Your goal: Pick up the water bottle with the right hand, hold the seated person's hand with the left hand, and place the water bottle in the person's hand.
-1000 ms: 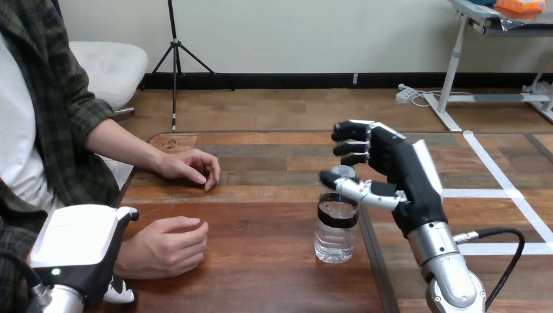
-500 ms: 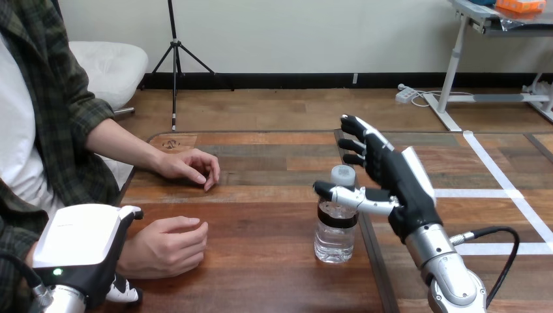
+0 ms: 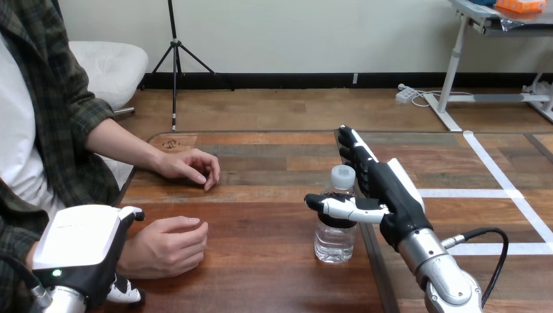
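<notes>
- Head view, against a second ago: the right hand [image 3: 392, 193] has come lower and further left, and its fingers [image 3: 356, 149], curled then, now stretch out straight. Its thumb, which hid the cap, now lies lower, so the white cap shows clear above it.
- The water bottle [image 3: 335, 245], both of the person's hands and the left hand [image 3: 81, 251] lie where they did.
- The right hand is spread wide and grasps nothing. The straight fingers stand behind and to the right of the bottle and the thumb reaches across its front at the dark band. Whether the thumb presses the bottle cannot be told.
- The left hand sits at the bottom left corner, right beside the person's nearer hand [image 3: 163, 245], which rests loosely curled on the table [image 3: 261, 274]. Whether the left hand grasps it cannot be told.
- The person's farther hand [image 3: 189, 165] rests palm down on the table near its left edge.
- The bottle stands upright just inside the table's right edge. Bare wood lies between it and the person's hands.
</notes>
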### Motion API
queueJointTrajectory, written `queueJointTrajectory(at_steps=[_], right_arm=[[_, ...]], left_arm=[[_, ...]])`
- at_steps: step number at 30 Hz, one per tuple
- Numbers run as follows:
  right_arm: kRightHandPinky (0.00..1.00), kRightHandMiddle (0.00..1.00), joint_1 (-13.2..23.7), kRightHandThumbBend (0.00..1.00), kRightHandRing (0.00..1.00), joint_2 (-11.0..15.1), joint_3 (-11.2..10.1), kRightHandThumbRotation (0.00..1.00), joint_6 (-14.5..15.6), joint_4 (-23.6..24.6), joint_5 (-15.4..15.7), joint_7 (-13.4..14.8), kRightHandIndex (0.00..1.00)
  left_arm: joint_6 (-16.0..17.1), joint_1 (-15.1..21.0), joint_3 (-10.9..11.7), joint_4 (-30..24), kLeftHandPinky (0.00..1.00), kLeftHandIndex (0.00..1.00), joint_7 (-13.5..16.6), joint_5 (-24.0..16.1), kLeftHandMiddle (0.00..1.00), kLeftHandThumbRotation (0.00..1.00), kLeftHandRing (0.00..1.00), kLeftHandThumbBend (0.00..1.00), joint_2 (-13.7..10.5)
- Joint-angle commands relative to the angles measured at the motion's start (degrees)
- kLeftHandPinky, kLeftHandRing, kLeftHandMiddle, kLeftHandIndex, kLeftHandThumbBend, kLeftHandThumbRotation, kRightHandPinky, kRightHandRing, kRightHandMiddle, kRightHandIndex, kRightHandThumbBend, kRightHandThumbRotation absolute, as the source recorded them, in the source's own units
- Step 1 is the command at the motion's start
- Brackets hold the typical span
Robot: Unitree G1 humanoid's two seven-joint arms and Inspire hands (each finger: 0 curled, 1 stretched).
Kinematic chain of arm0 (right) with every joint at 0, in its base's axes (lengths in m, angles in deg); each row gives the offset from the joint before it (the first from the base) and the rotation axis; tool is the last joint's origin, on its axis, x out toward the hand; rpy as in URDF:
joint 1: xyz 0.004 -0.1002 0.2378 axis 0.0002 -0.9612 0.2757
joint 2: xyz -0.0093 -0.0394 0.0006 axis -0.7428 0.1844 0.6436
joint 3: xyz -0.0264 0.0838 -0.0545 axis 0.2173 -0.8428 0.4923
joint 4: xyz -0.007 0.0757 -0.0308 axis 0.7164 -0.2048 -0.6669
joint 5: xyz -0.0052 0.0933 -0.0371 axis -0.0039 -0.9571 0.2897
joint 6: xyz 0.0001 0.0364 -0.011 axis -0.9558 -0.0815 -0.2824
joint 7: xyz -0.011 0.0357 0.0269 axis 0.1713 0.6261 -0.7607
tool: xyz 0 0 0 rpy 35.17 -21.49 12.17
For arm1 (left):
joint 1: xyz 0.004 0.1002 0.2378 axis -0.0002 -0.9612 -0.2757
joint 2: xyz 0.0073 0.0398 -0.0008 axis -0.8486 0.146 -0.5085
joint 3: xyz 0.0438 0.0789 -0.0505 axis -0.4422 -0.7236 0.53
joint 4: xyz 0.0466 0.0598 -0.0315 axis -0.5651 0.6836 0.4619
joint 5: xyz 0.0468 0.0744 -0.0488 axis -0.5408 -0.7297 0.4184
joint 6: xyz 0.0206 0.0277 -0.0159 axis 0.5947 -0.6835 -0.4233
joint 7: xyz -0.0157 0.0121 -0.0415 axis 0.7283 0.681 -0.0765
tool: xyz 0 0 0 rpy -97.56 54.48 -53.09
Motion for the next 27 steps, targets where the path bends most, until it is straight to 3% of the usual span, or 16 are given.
queueJointTrajectory(at_steps=[1, 27], right_arm=[[1.00, 1.00, 2.3, 0.91, 1.00, 0.0, 0.6, 0.18, 0.0, 2.1, 0.0, 0.3, 1.00], [1.00, 1.00, 4.3, 0.86, 1.00, 0.0, 1.9, 0.17, 2.1, -3.4, 1.5, 1.7, 1.00]], left_arm=[[0.4, 1.8, -0.2, -0.9, 0.76, 0.78, 1.5, 0.2, 0.80, 0.08, 0.79, 0.92, -1.9], [1.3, 0.9, -0.1, -1.5, 0.76, 0.78, 2.3, 0.6, 0.79, 0.09, 0.78, 0.90, -2.2]])
